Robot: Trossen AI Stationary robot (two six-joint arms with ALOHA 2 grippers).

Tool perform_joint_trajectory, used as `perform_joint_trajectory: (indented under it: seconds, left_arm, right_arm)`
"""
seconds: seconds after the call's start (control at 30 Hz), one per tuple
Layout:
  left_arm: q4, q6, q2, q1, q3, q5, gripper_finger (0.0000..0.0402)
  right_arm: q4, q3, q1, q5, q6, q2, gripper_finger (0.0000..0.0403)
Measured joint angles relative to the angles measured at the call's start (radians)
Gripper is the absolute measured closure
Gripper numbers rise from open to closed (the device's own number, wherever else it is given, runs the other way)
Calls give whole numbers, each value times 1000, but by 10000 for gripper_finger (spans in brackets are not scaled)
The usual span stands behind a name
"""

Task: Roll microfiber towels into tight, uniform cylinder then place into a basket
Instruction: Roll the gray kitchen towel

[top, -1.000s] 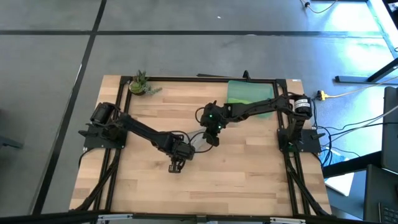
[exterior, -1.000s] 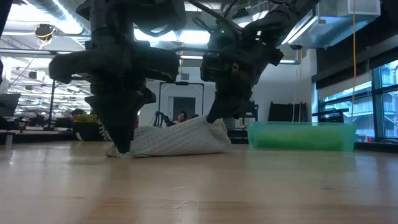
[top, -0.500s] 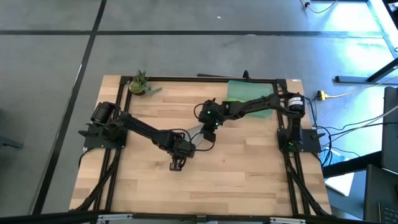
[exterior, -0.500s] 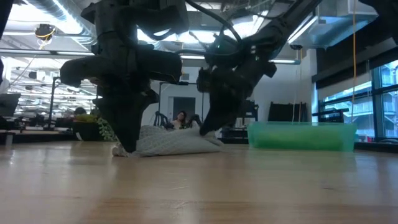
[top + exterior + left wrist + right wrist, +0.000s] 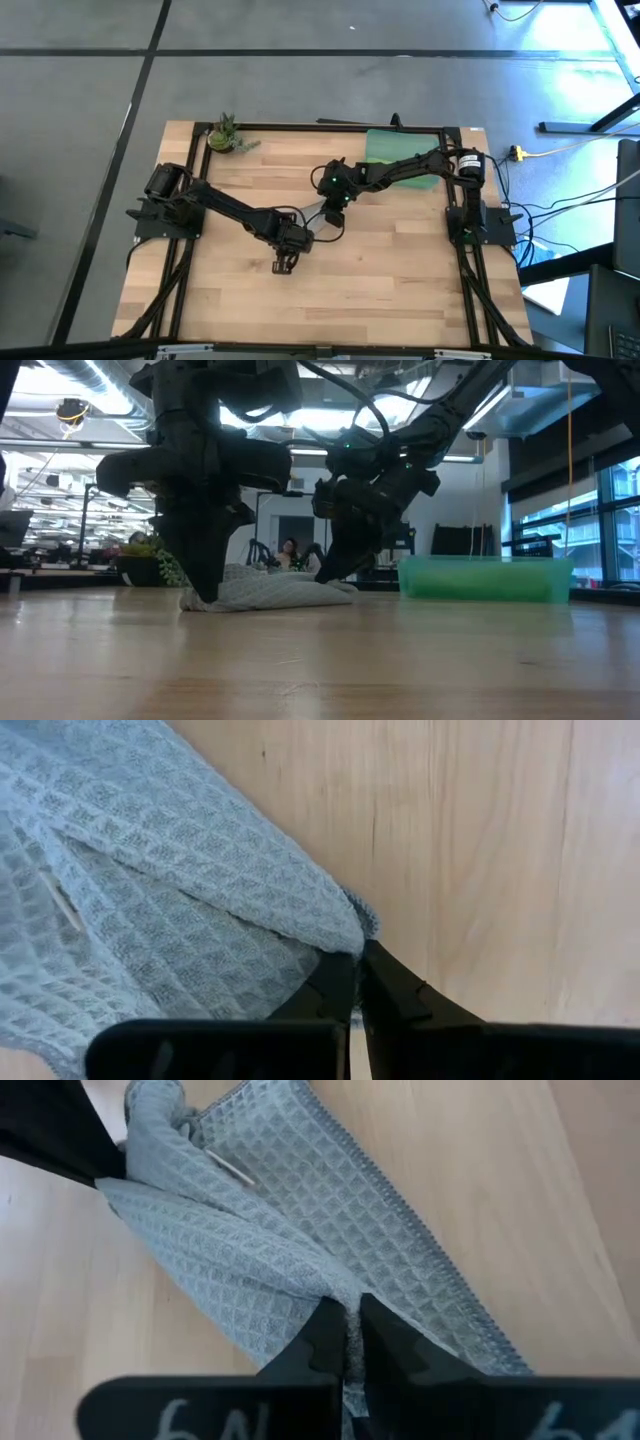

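The light grey towel [image 5: 315, 222] lies bunched on the table's middle, and it shows low and crumpled in the low view [image 5: 270, 590]. My left gripper [image 5: 284, 262] is shut on its near end, down at the table [image 5: 205, 596]. My right gripper [image 5: 336, 210] is shut on its far end [image 5: 326, 575]. The teal-green basket [image 5: 402, 150] stands at the far right [image 5: 486, 578]. The lime green towel does not show apart from the basket. My left gripper pinches the towel's corner [image 5: 352, 925] between its two fingers, which come from above and point down. That end rests on the table. My right gripper pinches a bunched fold of the towel [image 5: 336, 1294] beside its hemmed edge, slanting down from above. The cloth lies slack between the two grippers.
A small potted plant [image 5: 224, 135] stands at the far left corner. A black frame runs along the table's edges. Bare wood lies in front of the towel, toward the near edge.
My right gripper has gone toward the table's far edge and a little left, staying shut on the towel. The towel's far end, raised a second ago, now lies lower and flatter. The near end in my left gripper has stayed about where it was.
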Motion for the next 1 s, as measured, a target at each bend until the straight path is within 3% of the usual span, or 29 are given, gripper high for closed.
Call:
perform_joint_trajectory:
  seconds: [0.63,1.0]
  left_arm:
    - [-106,-187,-144,89,0,1,399]
    - [-109,-191,-151,193,1,115,399]
  right_arm:
    - [-28,-2,7,34,2,8,385]
    - [-33,-2,20,54,4,8,385]
